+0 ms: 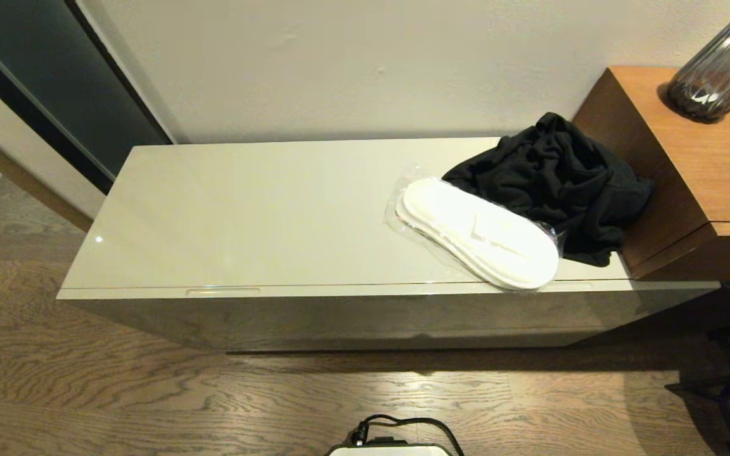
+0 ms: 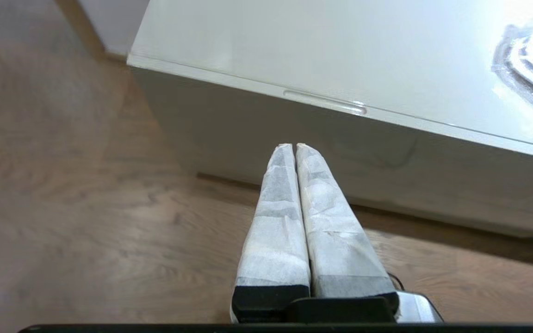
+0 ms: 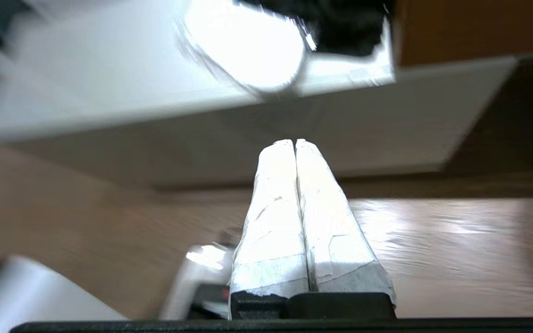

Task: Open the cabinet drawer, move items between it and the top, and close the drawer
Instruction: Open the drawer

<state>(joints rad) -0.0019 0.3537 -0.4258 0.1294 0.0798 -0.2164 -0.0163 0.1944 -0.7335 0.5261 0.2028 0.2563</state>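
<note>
Along the front face of the low cabinet, drawer (image 1: 339, 310) fully closed, seam line running just behind the front edge of the top (image 1: 244, 215); two slim handle notches on that edge, left notch (image 1: 222, 291) plain, right one partly hidden under the slippers. Toward the right end of the surface: wrapped white slippers (image 1: 479, 231), toe overhanging the front edge, heel resting against black garment (image 1: 555, 177), which is heaped in the back right corner against the brown wooden unit (image 1: 688, 171). No grey garment or second slipper pair in view; judged to be inside the drawer. Left hand (image 2: 294, 145) pressed together, empty, above the wooden floor (image 1: 149, 392), in front of the cabinet face and below the left notch (image 2: 324, 101), not touching. Right hand (image 3: 294, 141) likewise pressed together, empty, low before the cabinet front below the slippers (image 3: 243, 44); view blurred. Neither hand visible from the head camera. Step in hand, judged: reaching for the handle to open the drawer. For a clean pull: fingertips raised to notch height, hooked into the left notch, drawn straight out, level, without twisting so long a drawer. Risk: overhanging slipper toe knocked off if the right hand rises beneath it.
</note>
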